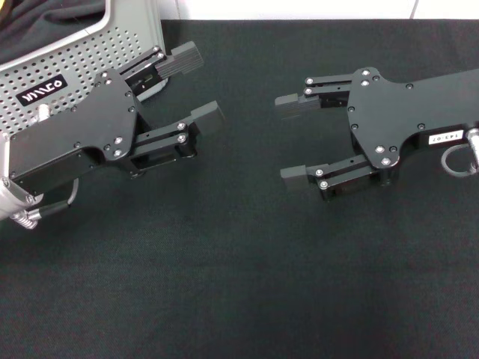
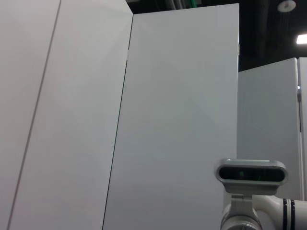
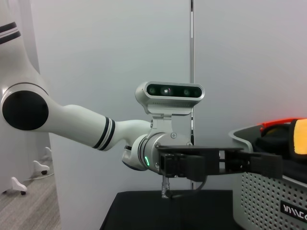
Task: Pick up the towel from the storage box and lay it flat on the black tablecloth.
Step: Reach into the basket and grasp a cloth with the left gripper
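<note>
orange-edged towel (image 3: 292, 136) in storage box (image 1: 78, 56) beside left pincer (image 1: 193, 86); both pincers wide open, empty

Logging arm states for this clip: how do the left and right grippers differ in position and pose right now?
The left gripper sits beside the storage box, one finger close by its corner, angled away from the robot; the right gripper is out over the bare black tablecloth, pointing across toward the left gripper. The left gripper's fingers point diagonally; the right gripper's lie nearly level across the head view. Both are open, empty and above the cloth.
</note>
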